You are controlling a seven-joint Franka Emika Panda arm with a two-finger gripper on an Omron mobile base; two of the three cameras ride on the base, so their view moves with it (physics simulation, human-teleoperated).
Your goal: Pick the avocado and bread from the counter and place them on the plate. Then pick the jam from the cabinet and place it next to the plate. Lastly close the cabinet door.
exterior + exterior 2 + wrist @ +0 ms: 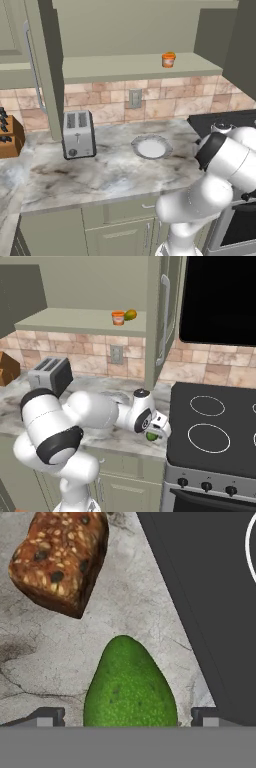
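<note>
1. Hand view puts the avocado [130, 684] at lower centre of the frame, lying on the marble bench [45, 642] with its narrow end pointing up the picture. It is green and pebbled.
2. The tool [129, 716] stands spread wide, one dark tip at each lower corner of that view, straddling the avocado's broad body with a gap on both sides and not yet touching it.
3. I'd judge the avocado light but firm, with a rounded skin that can squirt out of flat pads. The widest part of the belly, squeezed squarely across its short axis, looks like the safest hold.
4. The bread [60, 559] sits in the upper left of the hand view, apart from the avocado. It is a seeded brown chunk with rough, angled faces. It looks light and crumbly, so its two flatter sides should take a gentle pinch better than a corner.
5. The dark stove top [210, 602] runs down the right of that view, its edge just beside the avocado, so the tip on that side has little room.
6. Left base view shows the plate [151, 148] at mid-frame, bare, with the toaster [78, 134] to its left.
7. The jam [168, 60] stands on the cabinet [125, 67] shelf at upper centre. It is a small, hard jar, likely smooth, best taken around its sides.
</note>
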